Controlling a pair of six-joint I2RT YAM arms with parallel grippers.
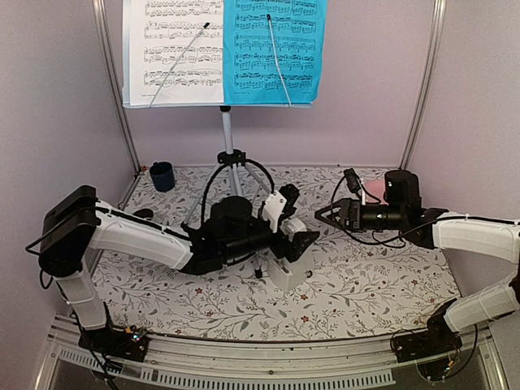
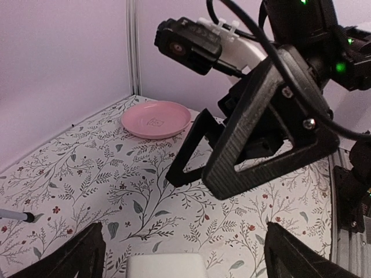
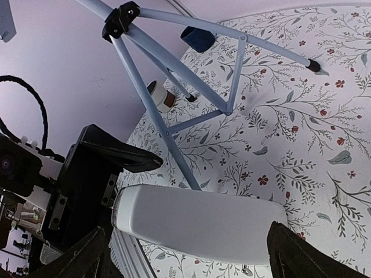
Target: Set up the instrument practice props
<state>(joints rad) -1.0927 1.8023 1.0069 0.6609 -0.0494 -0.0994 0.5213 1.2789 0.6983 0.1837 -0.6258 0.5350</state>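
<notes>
Lilac walls (image 1: 49,97) enclose a floral-print worktop (image 1: 366,284), where the silver music stand (image 1: 227,130) at the far edge shows a white music sheet (image 1: 175,49) beside a blue music sheet (image 1: 272,49) and the white metronome (image 1: 288,272) sits mid-worktop near the left gripper (image 1: 292,231) and right gripper (image 1: 325,215), both with fingers spread.

Top view: white sheet (image 1: 172,49) & blue sheet (image 1: 275,49) cut off by upper edge; metronome (image 1: 288,275) mostly hidden under left jaws. Left wrist: metronome just a sliver btwn jaws, cut by bottom edge. Right wrist: stand (image 3: 120,21) legs only, upper part out of frame.
</notes>
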